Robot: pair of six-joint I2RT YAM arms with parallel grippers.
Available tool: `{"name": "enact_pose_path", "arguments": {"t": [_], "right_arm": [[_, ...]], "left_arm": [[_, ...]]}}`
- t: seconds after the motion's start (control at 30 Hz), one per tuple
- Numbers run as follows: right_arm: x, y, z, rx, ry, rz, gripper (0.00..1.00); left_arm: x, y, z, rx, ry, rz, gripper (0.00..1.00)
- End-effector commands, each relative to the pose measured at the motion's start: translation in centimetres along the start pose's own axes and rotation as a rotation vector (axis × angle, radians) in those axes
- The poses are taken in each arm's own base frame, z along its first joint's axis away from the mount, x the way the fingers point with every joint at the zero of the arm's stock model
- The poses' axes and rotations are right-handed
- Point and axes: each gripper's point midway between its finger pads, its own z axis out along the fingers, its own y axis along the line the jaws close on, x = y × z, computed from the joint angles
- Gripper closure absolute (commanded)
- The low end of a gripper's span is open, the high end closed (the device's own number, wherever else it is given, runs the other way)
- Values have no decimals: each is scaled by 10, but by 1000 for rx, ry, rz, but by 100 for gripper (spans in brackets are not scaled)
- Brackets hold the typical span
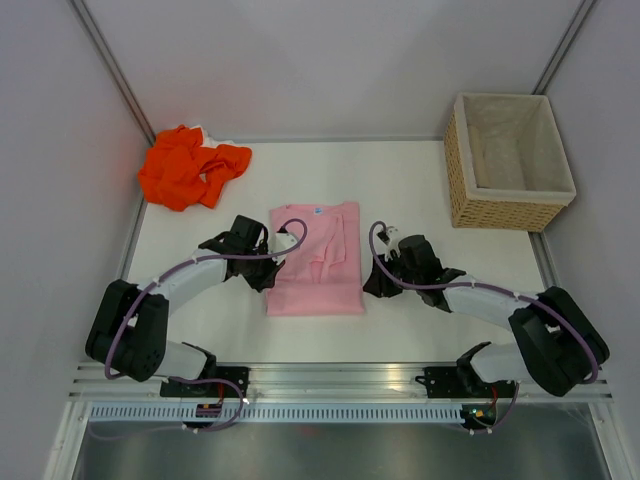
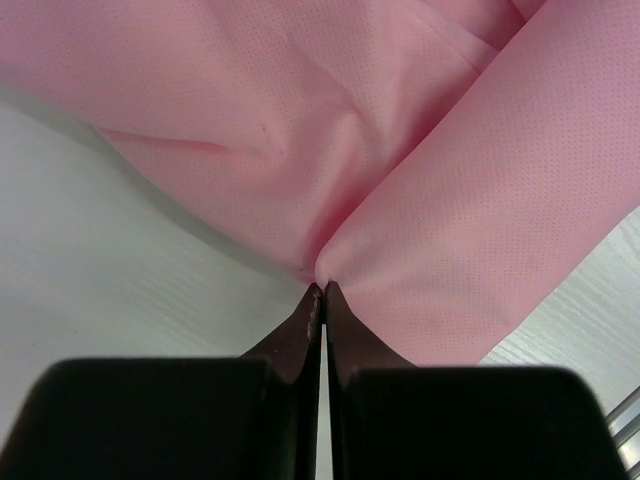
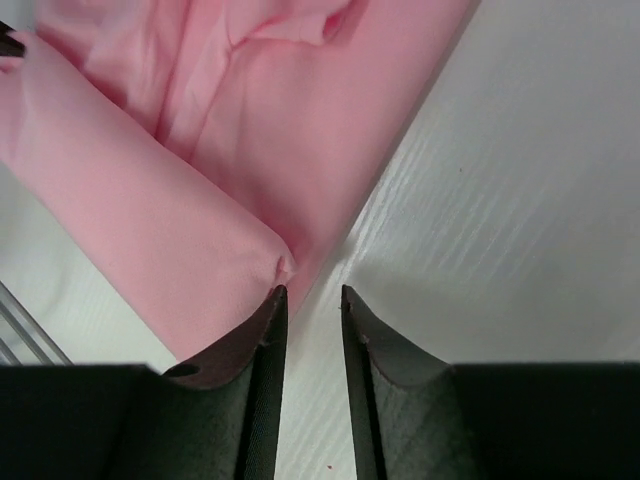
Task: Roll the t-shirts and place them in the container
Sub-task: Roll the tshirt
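Right now the move turns on how the pink t-shirt [image 1: 315, 260] lies between our two arms. It is folded into a narrow strip at the middle of the worktop [image 1: 420, 200], with its long axis running from 12 to 6 o'clock in the top view. At its 6 o'clock end the cloth is already turned into a short roll, and that roll lies across, from 9 to 3 o'clock.

Our left fingers [image 2: 322, 305] are pressed shut on a pinch of pink cloth at the roll's 9 o'clock end. Our right fingers [image 3: 268, 330] stand narrowly apart at the 3 o'clock end. One tip touches the end of the roll and nothing sits between them. Both arms are about equally near, one at each end. We judge the roll must travel toward 12 o'clock, and the right side needs a grip first.

We count two t-shirts. The orange t-shirt [image 1: 190, 165] lies crumpled at 10 o'clock, well apart. One basket [image 1: 500, 212] stands at 2 o'clock.
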Motion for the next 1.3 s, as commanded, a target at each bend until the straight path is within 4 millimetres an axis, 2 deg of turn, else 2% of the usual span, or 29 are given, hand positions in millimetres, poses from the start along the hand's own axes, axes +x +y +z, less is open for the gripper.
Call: {"name": "enact_pose_path", "arguments": {"t": [0.0, 0.1, 0.2, 0.4, 0.47, 0.5, 0.53, 0.63, 0.87, 0.9, 0.93, 1.0, 1.03, 1.07, 1.1, 1.13, 1.2, 1.23, 1.27], "right_arm": [[-33, 12, -17, -13, -112, -33, 65], [-41, 23, -24, -56, -147, -21, 61], [-42, 34, -22, -114, -161, 4, 58], [-16, 21, 6, -86, -71, 92, 56], [-15, 22, 10, -100, -67, 103, 58], [-16, 23, 13, -110, -70, 101, 61], [-16, 24, 15, -112, -69, 102, 76], [-19, 19, 16, -85, -87, 112, 97], [-10, 10, 19, -52, -74, 142, 100], [-9, 11, 19, -53, -71, 149, 100], [-8, 10, 20, -52, -69, 151, 100], [-8, 10, 20, -50, -67, 161, 100], [-8, 10, 20, -49, -68, 163, 100], [-9, 9, 20, -44, -71, 170, 100], [-9, 8, 19, -39, -71, 174, 100], [-8, 7, 19, -25, -71, 185, 100], [-8, 4, 19, -14, -77, 197, 100], [-8, 4, 19, -12, -80, 201, 100], [-8, 3, 18, -9, -83, 204, 100]], "left_arm": [[-12, 1, -4, -14, -53, -17, 98], [-10, -1, -6, -14, -57, -15, 98], [-8, -2, -6, -14, -56, -11, 98], [-10, -1, -7, -18, -61, -12, 98], [-10, 0, -7, -19, -59, -11, 98], [-10, 1, -7, -24, -56, -9, 98], [-10, 1, -7, -26, -56, -10, 98], [-11, 4, -8, -37, -55, -10, 98], [-12, 17, -11, -103, -34, 0, 96], [-11, 17, -12, -105, -28, 5, 94], [-13, 18, -15, -109, -29, 33, 85], [-12, 17, -25, -115, -11, 79, 75], [-13, 18, -31, -121, -13, 138, 70], [-22, 21, -45, -151, -35, 179, 60], [-17, 20, -52, -151, -7, 197, 58], [-20, 22, -68, -182, -5, 245, 56], [-26, 22, -83, -210, -27, 326, 52], [-31, 22, -90, -223, -48, 420, 49], [-31, 13, -91, -203, -75, 480, 43]]}}
